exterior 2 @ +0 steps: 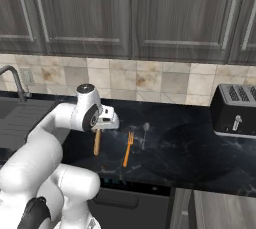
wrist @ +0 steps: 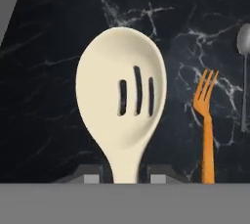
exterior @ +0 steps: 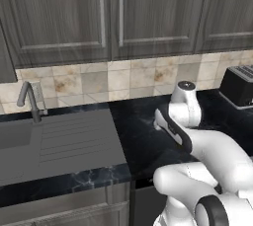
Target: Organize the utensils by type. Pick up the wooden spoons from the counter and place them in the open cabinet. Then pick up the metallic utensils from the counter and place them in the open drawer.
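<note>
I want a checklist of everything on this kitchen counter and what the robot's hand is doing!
Surface: black marble counter, with a grey sink to the left.
Job's things: pale slotted spoon lying flat between the jaws, its neck right at the fingertips; orange fork and metal spoon lying beside it on the counter, apart from each other.
Clutter: black toaster at the right end.
Grippers: gripper pointing down over the counter, jaws close on either side of the slotted spoon's neck; a firm grip cannot be confirmed.
Cables: nothing seen.
Surroundings: dark wooden cabinets overhead, tiled wall, tap.
</note>
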{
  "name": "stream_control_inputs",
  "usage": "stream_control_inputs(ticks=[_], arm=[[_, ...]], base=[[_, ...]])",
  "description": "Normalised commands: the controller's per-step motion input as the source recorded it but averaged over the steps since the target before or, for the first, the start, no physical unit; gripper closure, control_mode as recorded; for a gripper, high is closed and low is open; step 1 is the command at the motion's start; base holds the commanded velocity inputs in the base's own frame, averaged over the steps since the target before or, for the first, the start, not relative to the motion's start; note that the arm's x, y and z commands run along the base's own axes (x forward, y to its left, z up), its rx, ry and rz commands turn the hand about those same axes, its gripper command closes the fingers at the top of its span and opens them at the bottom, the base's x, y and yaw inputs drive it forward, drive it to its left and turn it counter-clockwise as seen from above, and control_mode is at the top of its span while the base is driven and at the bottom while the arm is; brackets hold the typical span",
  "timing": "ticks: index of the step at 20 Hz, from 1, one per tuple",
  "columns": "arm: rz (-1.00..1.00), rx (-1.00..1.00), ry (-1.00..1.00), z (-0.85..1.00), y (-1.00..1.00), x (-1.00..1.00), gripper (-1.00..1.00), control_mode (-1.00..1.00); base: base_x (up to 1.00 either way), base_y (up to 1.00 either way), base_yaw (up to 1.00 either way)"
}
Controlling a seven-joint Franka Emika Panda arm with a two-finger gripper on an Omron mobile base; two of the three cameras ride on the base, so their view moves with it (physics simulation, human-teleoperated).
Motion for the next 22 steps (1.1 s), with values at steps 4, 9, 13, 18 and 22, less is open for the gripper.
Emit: stream_control_inputs(ticks=[4, 9, 13, 18, 22], arm=[[0.63, -0.07, -0.11, 0.45, 0.0, -0.56, 1.0, -1.0], [0.69, -0.05, -0.2, 0.26, -0.02, -0.6, 1.0, -1.0], [0.63, -0.13, -0.16, 0.34, 0.09, -0.57, 1.0, -1.0], [0.22, -0.26, -0.02, 0.58, 0.29, -0.21, 1.0, -1.0], [0.13, -0.33, 0.0, 0.52, 0.23, -0.21, 1.0, -1.0]], base=[[0.0, 0.0, 0.0], [0.0, 0.0, 0.0], [0.0, 0.0, 0.0], [0.0, 0.0, 0.0], [0.0, 0.0, 0.0]])
